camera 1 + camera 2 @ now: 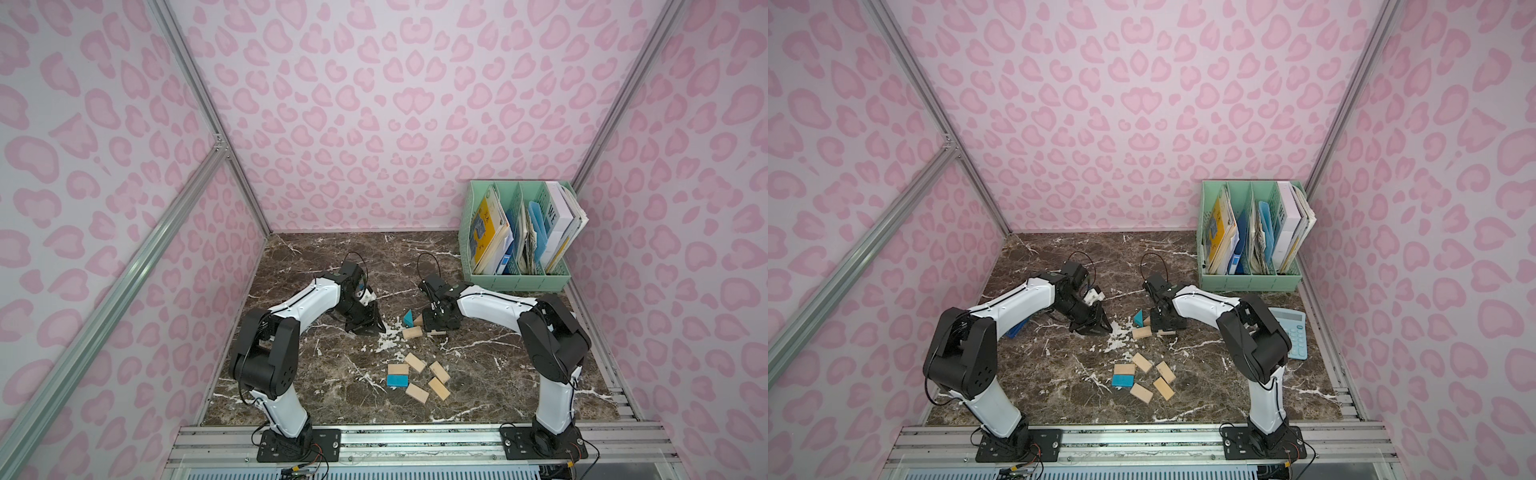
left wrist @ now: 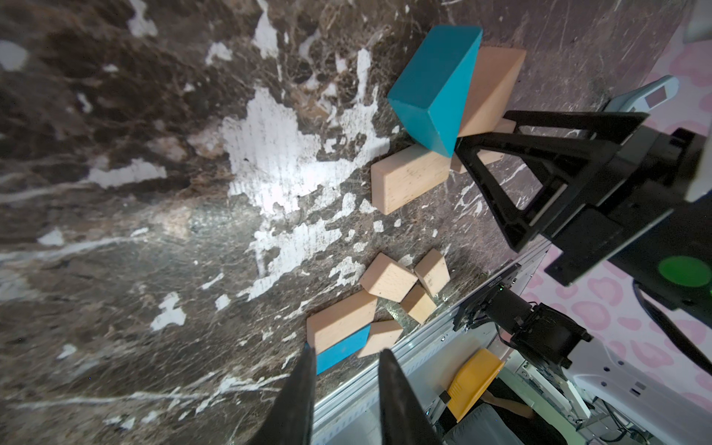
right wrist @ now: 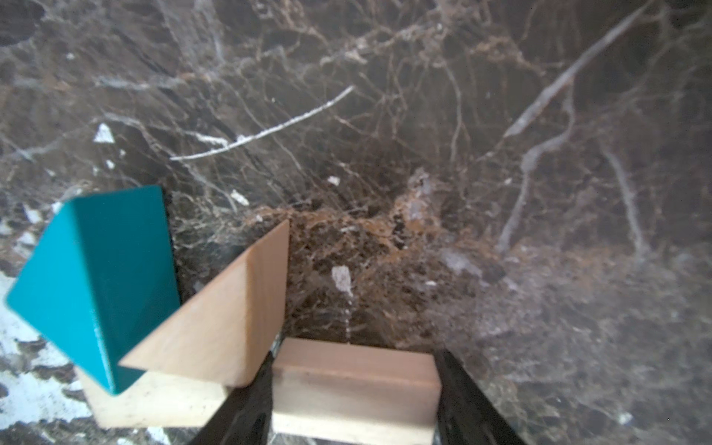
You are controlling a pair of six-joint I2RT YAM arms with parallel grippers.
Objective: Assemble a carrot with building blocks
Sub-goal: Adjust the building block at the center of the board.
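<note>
1. Building blocks (image 1: 415, 362) lie in two groups mid-table. We see bare marble tabletop (image 1: 299, 374) to their left, a green file rack (image 1: 519, 284) in the far right corner, and a calculator (image 1: 1292, 332) at the right edge.
2. Both arms bend low and inward. The left gripper (image 2: 346, 352) hovers with its jaws slightly apart and nothing between them. The right gripper (image 3: 356, 356) is clamped on a tan rectangle (image 3: 354, 389).
3. The carrot is not yet joined. The blue triangle (image 3: 96, 277) and tan triangle (image 3: 223, 319) touch beside the held piece. Five tan rectangles and a blue rectangle (image 1: 397, 380) sit nearer the front.

Right arm (image 1: 1254, 336) partly hides the calculator (image 1: 1296, 332).
</note>
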